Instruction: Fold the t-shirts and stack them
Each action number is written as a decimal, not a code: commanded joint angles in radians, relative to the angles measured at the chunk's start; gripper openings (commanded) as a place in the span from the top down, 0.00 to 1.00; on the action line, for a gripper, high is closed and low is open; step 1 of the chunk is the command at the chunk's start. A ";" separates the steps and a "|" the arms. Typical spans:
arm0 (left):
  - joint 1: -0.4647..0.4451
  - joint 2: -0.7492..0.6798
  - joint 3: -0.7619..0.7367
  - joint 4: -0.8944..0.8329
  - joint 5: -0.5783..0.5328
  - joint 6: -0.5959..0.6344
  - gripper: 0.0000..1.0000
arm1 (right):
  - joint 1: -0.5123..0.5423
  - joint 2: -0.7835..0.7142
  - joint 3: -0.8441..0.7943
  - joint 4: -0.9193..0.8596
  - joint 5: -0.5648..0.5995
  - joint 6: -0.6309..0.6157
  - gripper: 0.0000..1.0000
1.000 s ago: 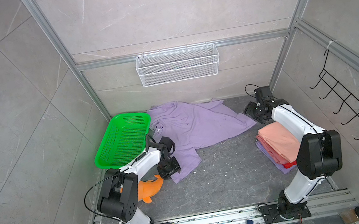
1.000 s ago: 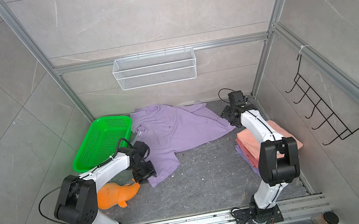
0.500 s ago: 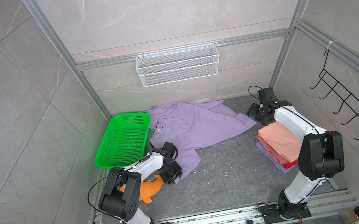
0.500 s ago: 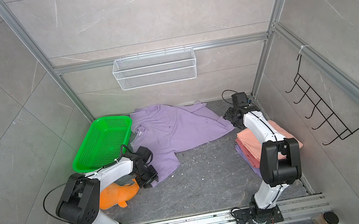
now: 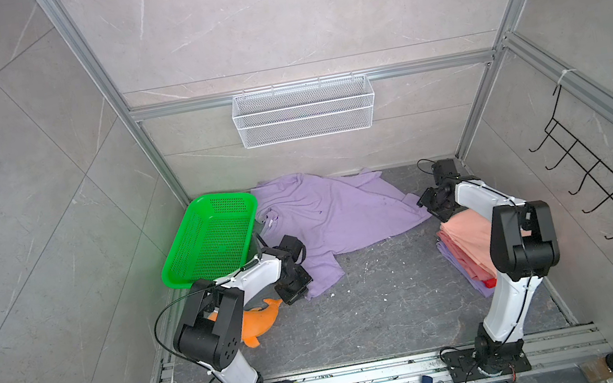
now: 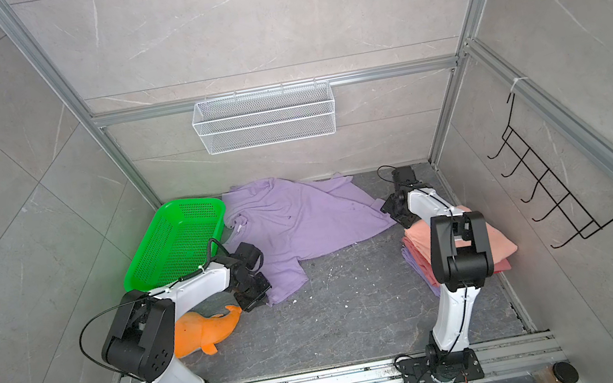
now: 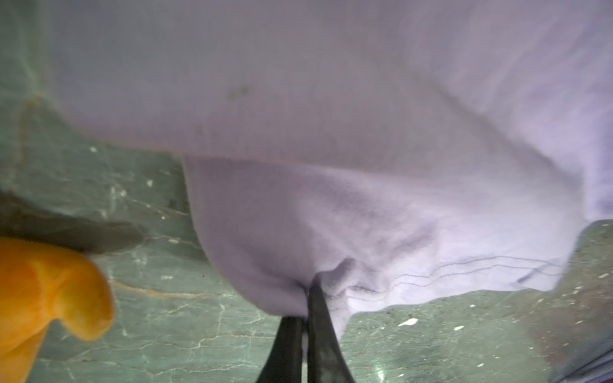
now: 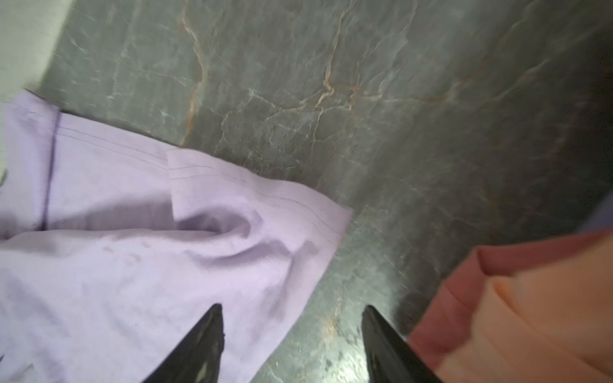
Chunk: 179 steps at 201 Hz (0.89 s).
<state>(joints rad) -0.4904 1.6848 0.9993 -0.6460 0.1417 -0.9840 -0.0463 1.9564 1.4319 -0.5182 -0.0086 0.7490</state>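
Down low, left hand pinches lilac shirt; right hand hovers, spread.

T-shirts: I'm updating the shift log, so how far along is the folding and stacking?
Done: a folded stack, salmon-pink on top, lies on the right. In hand: the left gripper is shut on a hem corner of the spread lilac shirt; the right gripper hangs open at another corner. Left: fold that shirt and add it to the stack.
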 commanded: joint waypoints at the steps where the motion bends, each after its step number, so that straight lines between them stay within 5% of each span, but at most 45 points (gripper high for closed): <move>1: 0.016 -0.007 0.049 -0.015 -0.017 0.035 1.00 | -0.001 0.059 0.056 -0.039 0.009 0.060 0.36; 98: 0.063 0.041 0.127 -0.047 0.031 0.112 1.00 | 0.006 0.138 0.048 0.071 0.078 0.067 0.39; 116: 0.068 0.044 0.130 -0.045 0.036 0.117 1.00 | 0.005 0.169 0.080 0.077 0.084 0.042 0.46; 151: 0.072 0.041 0.146 -0.048 0.033 0.126 1.00 | 0.005 0.189 0.120 0.088 0.073 0.025 0.84; 179: 0.084 0.020 0.187 -0.070 0.002 0.145 1.00 | 0.005 0.125 0.111 0.116 0.053 0.024 0.99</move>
<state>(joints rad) -0.4198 1.7256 1.1221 -0.6773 0.1608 -0.8776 -0.0456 2.1239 1.5249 -0.4259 0.0559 0.7876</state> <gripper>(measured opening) 0.056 0.052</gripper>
